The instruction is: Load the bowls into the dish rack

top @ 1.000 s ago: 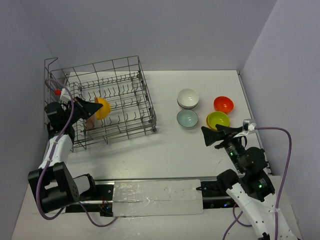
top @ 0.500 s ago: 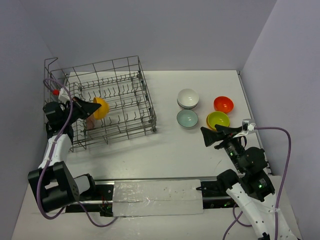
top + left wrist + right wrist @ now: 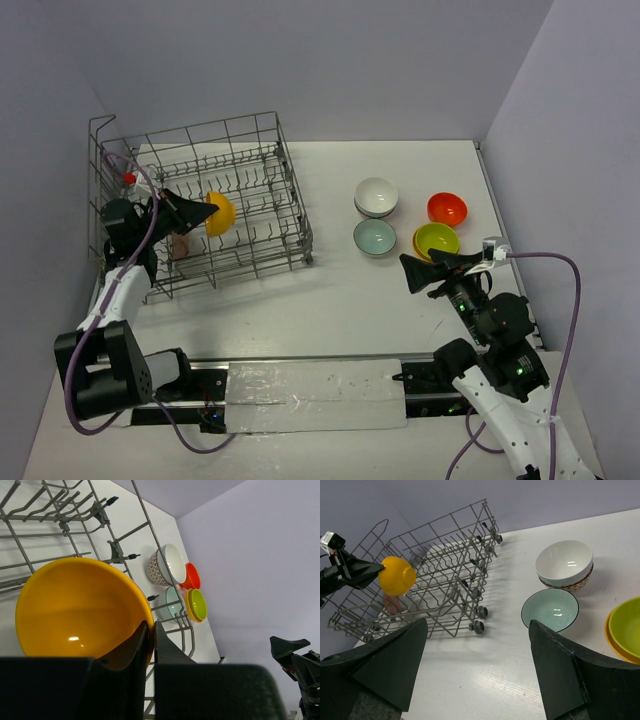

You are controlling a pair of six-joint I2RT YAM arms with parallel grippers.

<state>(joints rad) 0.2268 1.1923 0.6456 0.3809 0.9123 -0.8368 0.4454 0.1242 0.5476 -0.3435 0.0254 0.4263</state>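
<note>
Far left, left end effector [image 3: 205, 212] is clamped on the rim of the orange bowl [image 3: 222, 213], one finger inside and one outside. The bowl is tipped on edge and held inside the rack [image 3: 255, 245], above the tines; can't tell if it touches them. The rack sits at the bench's [image 3: 330, 300] far-left side. A pinkish bowl [image 3: 180, 245] is already in the rack, low down near the left wall, just beside the held bowl. Right of the rack, well apart from it, the rest sit on the bench: white bowl [image 3: 376, 195] stacked on a speckled bowl [image 3: 152, 570], with a pale green bowl [image 3: 374, 237] just in front of it. Right end effector [image 3: 408, 272] hangs above the bench near that group, fingers spread wide, holding nothing. Further right, the lime bowl [image 3: 437, 240] is nested in a yellow-orange one, and the red bowl [image 3: 447, 208] is just behind it.
</note>
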